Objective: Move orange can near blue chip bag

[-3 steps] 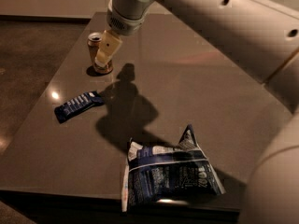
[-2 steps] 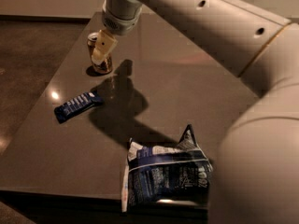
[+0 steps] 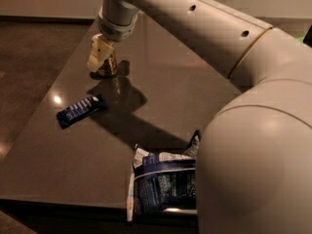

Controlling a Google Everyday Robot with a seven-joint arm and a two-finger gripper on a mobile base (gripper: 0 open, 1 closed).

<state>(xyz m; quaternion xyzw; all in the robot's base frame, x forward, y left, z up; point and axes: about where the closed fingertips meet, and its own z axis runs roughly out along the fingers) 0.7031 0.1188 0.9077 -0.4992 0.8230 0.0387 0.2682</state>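
Your gripper (image 3: 100,56) is down at the far left part of the table (image 3: 165,96), right over the orange can (image 3: 110,67) and covering its upper and left side. You can't tell how far the claw is open, or whether it has hold of the can or just overlaps it. Count: one orange can, upright, only its lower right side showing. One small dark blue bar wrapper (image 3: 80,110), flat on the table, nearer the camera than the can and apart from it. One blue chip bag (image 3: 161,182), crumpled at the near table edge, its right side hidden behind the arm (image 3: 253,169). Can and bag are well apart.
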